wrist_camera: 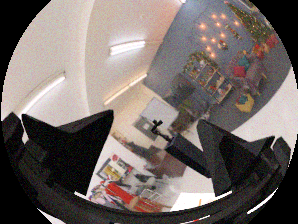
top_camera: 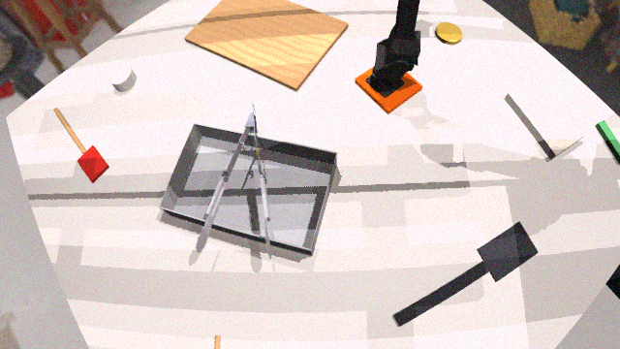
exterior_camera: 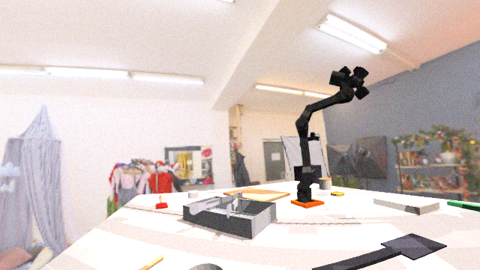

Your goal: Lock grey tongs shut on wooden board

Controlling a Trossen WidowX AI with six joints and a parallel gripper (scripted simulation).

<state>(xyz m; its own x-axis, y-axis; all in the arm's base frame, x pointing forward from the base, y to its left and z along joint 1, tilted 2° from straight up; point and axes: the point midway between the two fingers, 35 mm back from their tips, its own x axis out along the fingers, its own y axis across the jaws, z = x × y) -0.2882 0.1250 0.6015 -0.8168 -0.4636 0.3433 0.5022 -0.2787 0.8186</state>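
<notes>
The grey tongs (top_camera: 217, 196) (exterior_camera: 206, 204) lie spread open across the roasting tin (top_camera: 184, 165) (exterior_camera: 225, 225). Their hinge end is over the tin's back wall, and their two arm ends reach past its front wall. The wooden board (top_camera: 273, 46) (exterior_camera: 262, 194) lies flat behind the tin, with nothing on it. My gripper (exterior_camera: 350, 80) (wrist_camera: 157, 119) is raised high above the table, far from the tongs. Its two black fingers stand wide apart in the wrist view with nothing between them. The top view does not show it.
The arm's orange base (top_camera: 388, 103) (exterior_camera: 307, 203) stands right of the board. A red-headed tool (top_camera: 93, 164) (exterior_camera: 161, 205) and a white cylinder (top_camera: 123, 79) (exterior_camera: 193, 194) lie left. A black paddle (top_camera: 508, 251) (exterior_camera: 414, 245), a flat pale block (top_camera: 530, 127) and a green bar (top_camera: 607, 141) lie right.
</notes>
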